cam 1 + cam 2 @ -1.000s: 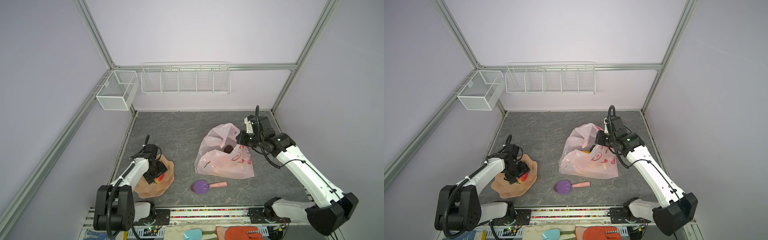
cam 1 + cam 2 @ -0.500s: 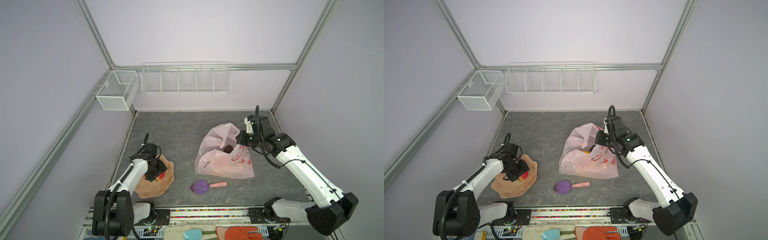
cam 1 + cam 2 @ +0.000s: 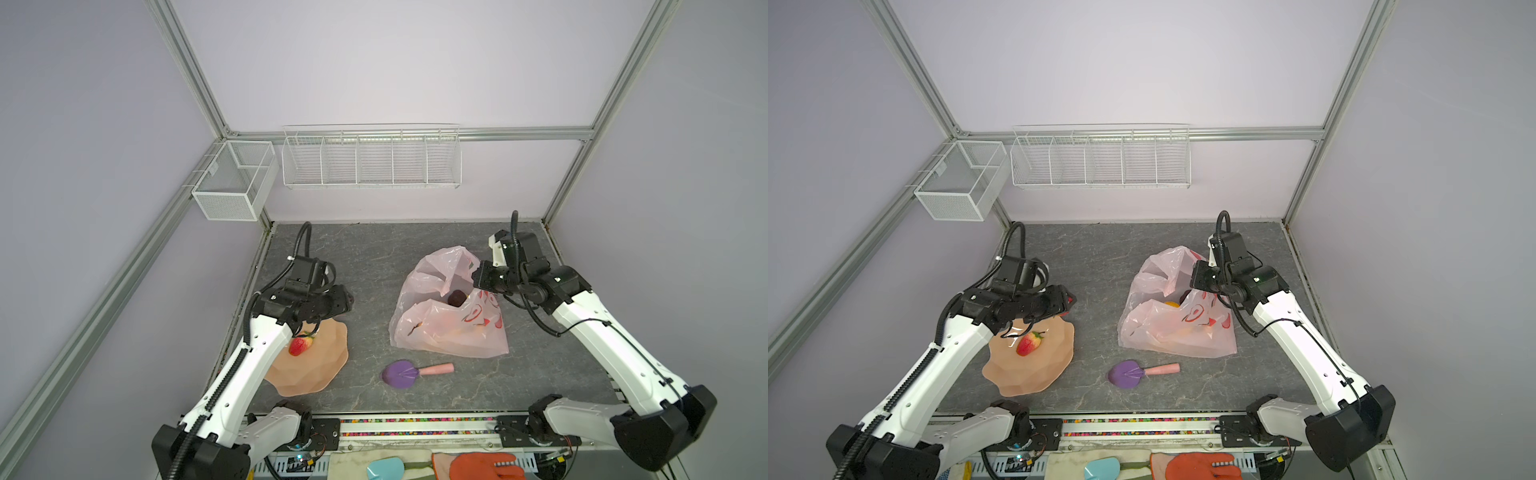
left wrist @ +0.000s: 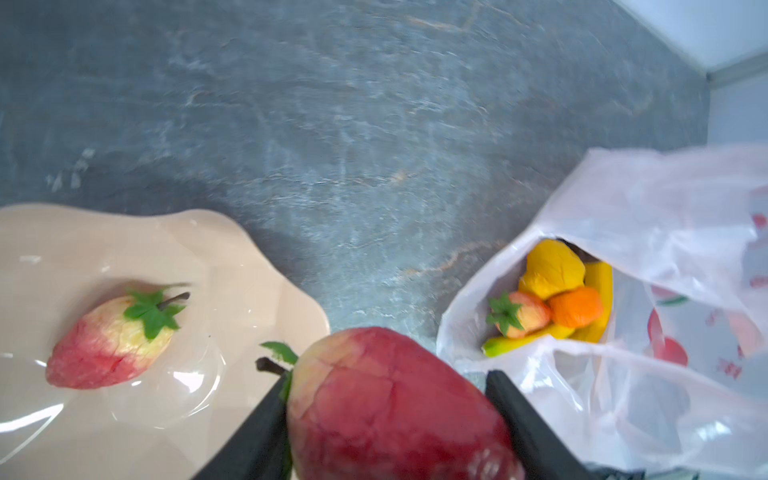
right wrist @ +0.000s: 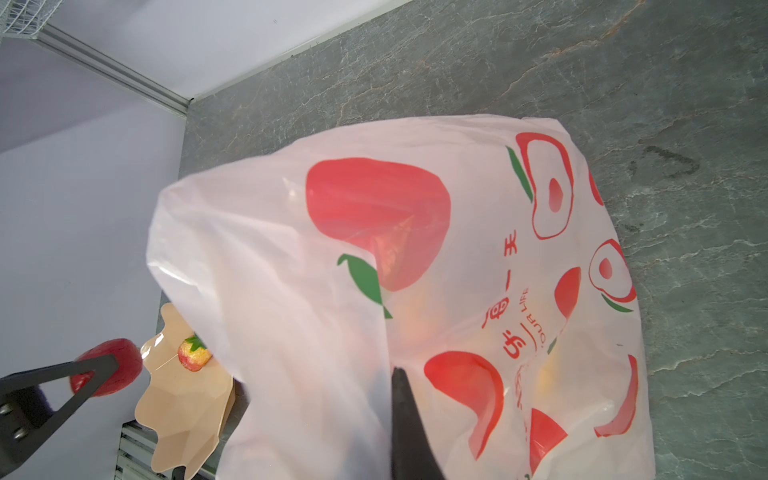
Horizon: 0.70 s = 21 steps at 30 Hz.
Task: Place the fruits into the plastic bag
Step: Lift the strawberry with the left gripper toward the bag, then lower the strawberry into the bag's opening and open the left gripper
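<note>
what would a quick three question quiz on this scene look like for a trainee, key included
1. True or false: the peach bowl holds no fruit.
2. The left gripper grips which one? A) purple scoop B) red fruit C) banana
3. Fill in: the right gripper is shut on the edge of the ____.
Key: 1 false, a strawberry lies in it; 2 B; 3 plastic bag.
</note>
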Motion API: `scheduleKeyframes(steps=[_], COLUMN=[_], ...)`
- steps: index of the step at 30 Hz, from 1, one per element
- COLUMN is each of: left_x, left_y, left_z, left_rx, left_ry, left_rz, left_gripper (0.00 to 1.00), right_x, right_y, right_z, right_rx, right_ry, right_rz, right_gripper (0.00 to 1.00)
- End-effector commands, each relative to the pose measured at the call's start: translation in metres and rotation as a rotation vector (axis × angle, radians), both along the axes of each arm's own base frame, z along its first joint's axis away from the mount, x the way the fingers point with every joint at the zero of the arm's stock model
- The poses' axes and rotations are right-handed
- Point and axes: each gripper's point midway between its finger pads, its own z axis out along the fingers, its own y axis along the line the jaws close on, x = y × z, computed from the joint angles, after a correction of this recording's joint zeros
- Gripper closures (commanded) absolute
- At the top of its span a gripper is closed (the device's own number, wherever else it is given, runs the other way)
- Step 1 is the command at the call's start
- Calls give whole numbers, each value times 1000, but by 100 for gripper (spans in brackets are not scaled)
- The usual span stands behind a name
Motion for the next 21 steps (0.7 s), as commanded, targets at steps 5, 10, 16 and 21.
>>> scheduleKeyframes(steps=[5, 10, 16, 21], left_x=[-2, -9, -19, -16], left_y=[-71, -111, -141, -158], left_z=[9, 10, -6, -22], left_rx=[298, 373, 468, 510], left_ry=[-136, -221, -224, -204], left_rz=[-492, -715, -915, -990], left_gripper=[68, 69, 71, 72], right_x=[-3, -4, -5, -5], right_y=[-3, -6, -7, -6], right_z=[2, 5, 5, 5], right_rx=[-24, -29, -32, -30], right_ry=[-3, -10, -10, -9], right_rz=[3, 1, 3, 5], right_gripper=[94, 94, 94, 94])
